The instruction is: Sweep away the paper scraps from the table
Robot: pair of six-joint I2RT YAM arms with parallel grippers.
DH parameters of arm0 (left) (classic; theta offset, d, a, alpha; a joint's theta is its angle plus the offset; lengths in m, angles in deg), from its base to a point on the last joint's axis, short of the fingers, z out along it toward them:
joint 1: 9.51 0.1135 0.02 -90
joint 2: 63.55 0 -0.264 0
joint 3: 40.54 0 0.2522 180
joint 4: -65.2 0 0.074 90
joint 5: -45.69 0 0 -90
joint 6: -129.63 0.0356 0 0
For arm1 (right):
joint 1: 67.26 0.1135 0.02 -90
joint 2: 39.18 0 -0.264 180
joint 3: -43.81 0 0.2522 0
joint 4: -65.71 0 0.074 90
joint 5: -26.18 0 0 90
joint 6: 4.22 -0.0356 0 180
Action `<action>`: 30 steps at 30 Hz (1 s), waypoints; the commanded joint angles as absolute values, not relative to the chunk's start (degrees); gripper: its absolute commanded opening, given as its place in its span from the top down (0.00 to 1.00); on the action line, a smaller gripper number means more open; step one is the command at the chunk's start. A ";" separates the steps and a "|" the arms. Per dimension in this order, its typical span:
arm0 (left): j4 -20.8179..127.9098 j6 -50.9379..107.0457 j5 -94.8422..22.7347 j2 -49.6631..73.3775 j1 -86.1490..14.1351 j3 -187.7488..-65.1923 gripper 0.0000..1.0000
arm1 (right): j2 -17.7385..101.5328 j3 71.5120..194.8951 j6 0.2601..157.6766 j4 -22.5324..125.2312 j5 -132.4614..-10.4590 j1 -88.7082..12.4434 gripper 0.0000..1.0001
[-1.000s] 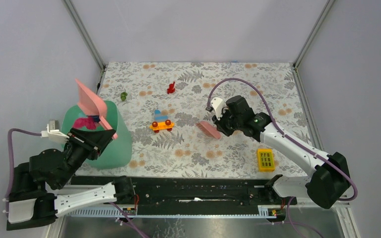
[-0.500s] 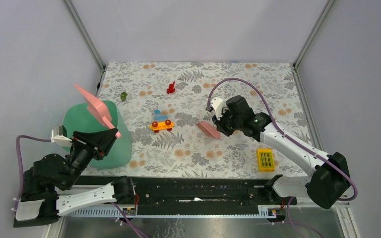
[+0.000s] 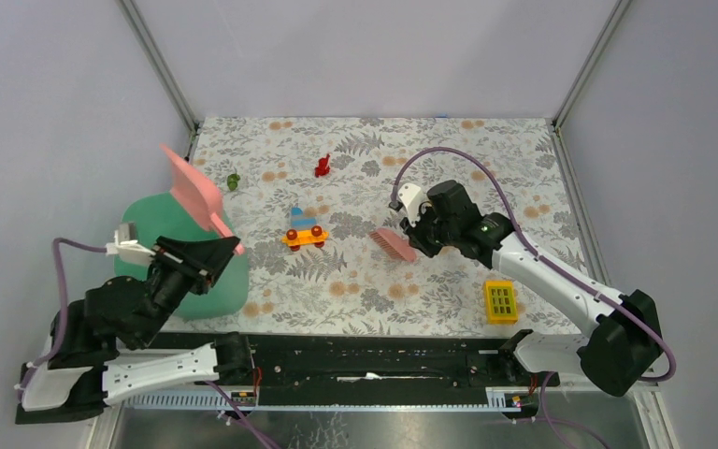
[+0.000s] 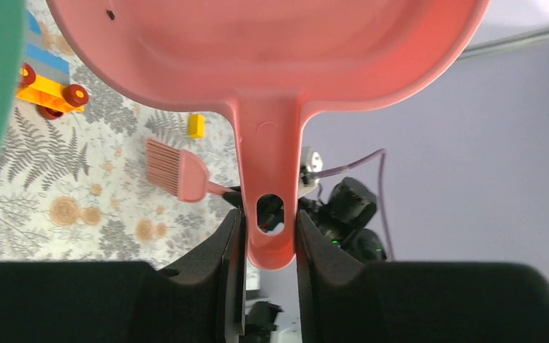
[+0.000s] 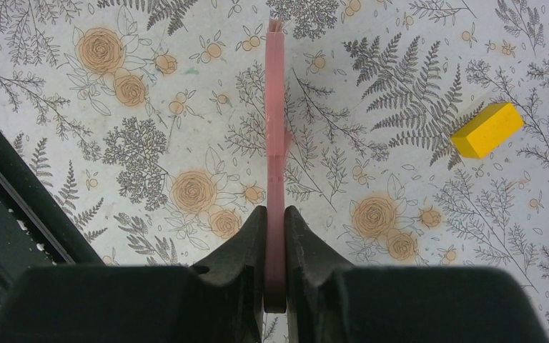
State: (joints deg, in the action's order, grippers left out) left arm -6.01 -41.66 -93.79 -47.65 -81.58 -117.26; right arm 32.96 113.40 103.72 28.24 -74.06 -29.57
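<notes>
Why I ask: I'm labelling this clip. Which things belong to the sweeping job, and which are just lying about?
For the job: red paper scrap, green paper scrap, pink dustpan in the left gripper, pink brush in the right gripper, green bin.
Lying about: toy car, yellow block.

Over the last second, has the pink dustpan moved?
Yes: the dustpan has shifted a little rightward over the green bin, toward its table-side rim.
</notes>
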 commanded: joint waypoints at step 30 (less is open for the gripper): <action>5.25 -1.56 -59.91 14.45 -81.32 -103.77 1.00 | 30.02 124.96 98.36 23.31 -68.46 -39.52 1.00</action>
